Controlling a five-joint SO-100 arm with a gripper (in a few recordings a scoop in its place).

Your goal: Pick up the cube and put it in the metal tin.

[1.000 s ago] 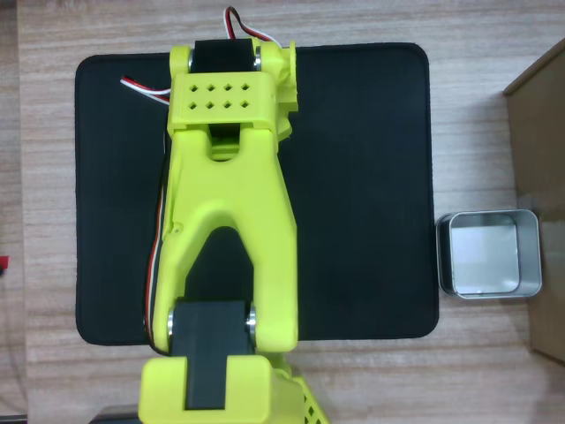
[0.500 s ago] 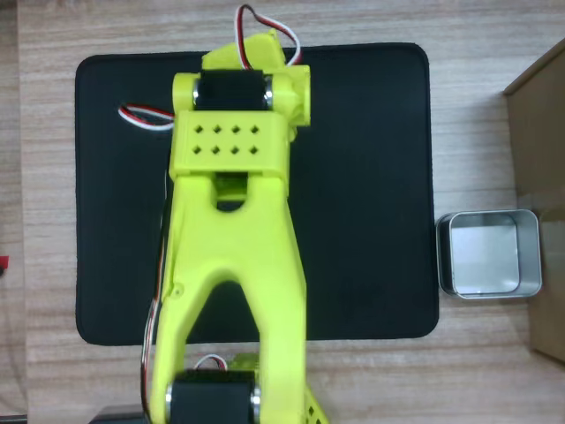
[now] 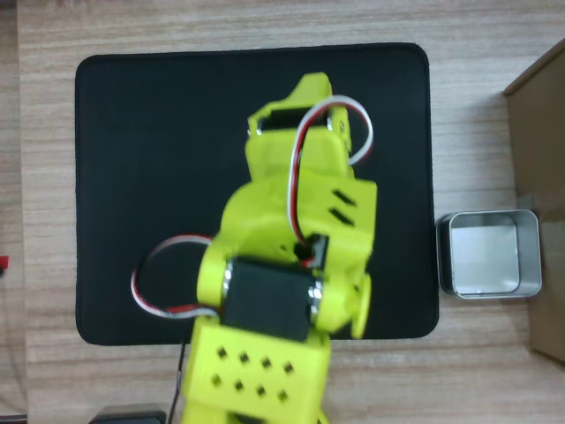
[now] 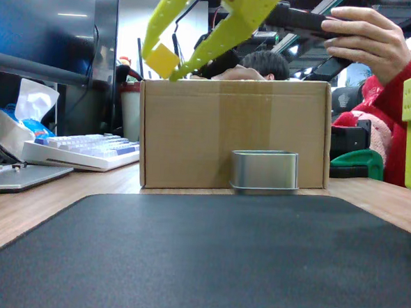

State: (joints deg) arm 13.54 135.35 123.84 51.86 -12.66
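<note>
While the pincer (image 4: 171,61) hangs high over the counter (image 4: 20,216), it's clamped on the cube (image 4: 162,59) – prob. lifted to clear the rim of the metal tin (image 4: 264,171) – which sits well below, by the mat (image 3: 132,177).

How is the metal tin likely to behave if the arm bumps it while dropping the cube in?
The metal tin looks thin-walled and empty, so probably light and apt to slide on the smooth wooden table. Being shallow and wide, it seems unlikely to tip. The cardboard box right behind it may stop it sliding that way.
</note>
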